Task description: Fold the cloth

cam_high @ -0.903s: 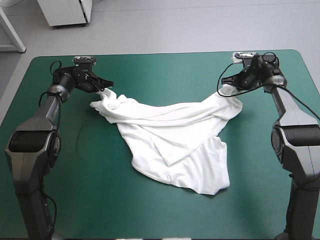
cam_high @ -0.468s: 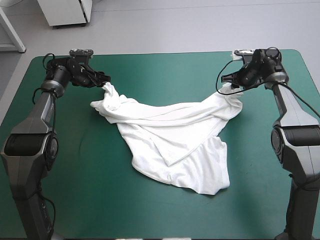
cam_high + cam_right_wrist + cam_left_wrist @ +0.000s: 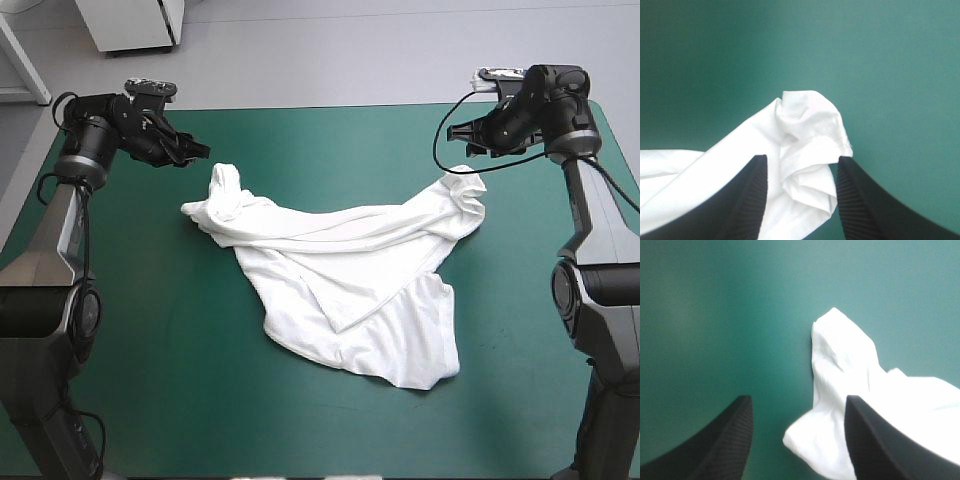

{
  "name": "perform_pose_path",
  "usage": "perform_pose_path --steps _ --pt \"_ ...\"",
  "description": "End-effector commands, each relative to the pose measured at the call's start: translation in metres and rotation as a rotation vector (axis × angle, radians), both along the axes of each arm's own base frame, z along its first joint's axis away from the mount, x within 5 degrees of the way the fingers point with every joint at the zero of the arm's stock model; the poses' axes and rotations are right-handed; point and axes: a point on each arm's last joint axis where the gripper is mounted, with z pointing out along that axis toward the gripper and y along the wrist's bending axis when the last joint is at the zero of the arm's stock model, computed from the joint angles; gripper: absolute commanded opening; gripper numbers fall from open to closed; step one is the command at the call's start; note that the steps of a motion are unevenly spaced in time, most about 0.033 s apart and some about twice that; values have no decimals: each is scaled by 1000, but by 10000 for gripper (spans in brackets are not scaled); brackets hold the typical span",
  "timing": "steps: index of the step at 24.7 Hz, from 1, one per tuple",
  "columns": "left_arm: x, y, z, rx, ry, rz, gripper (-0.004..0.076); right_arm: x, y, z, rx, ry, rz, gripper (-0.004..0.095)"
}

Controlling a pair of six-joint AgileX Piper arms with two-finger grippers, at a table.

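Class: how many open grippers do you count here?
2: the left gripper beyond the left corner of the T-shirt, the right gripper beyond its right corner; neither holds it.

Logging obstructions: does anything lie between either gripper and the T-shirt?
Nothing visible does. The left gripper and the right gripper hang open, each with a bunched corner of the T-shirt just ahead, only bare teal-green cover around.

1. The left arm (image 3: 60, 235) is a long dark grey link, with a thick, rounded black joint housing far behind the gripper.
2. The right arm (image 3: 582, 215) has the same build: a grey link and a black barrel-shaped joint.
3. The left gripper (image 3: 195, 152) has two broad black fingers (image 3: 722, 445), curved like fins, with finely ribbed inner faces.
4. The right gripper (image 3: 458, 135) has matching black, ribbed fins.
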Motion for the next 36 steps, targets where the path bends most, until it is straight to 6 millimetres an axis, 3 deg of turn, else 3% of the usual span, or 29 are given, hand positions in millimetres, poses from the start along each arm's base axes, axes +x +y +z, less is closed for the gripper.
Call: perform_pose_path --steps 1,4,7,12,18,21,25,29,36 --pt "-27 0 52 3 -107 -25 396 -27 -1 55 21 -126 5 415" --pt "-44 -1 65 -1 -102 -38 396 -40 -2 75 22 -173 3 415" --pt "-46 -14 62 -43 -95 -105 395 -50 -1 90 40 -204 -8 415" --pt "-34 -23 21 44 102 -37 396 -58 2 100 84 -224 6 415" --pt "-8 -21 -35 28 266 32 396 -59 4 101 110 -227 15 415" --pt "-1 -16 -52 39 305 61 396 -59 4 101 110 -227 15 415" --pt "6 3 -66 9 337 146 396 -59 4 101 110 -227 15 415" --pt "11 22 -68 -31 299 187 395 -59 4 101 106 -227 13 414" --pt "21 19 -92 -89 348 167 395 -59 4 102 106 -233 12 414"
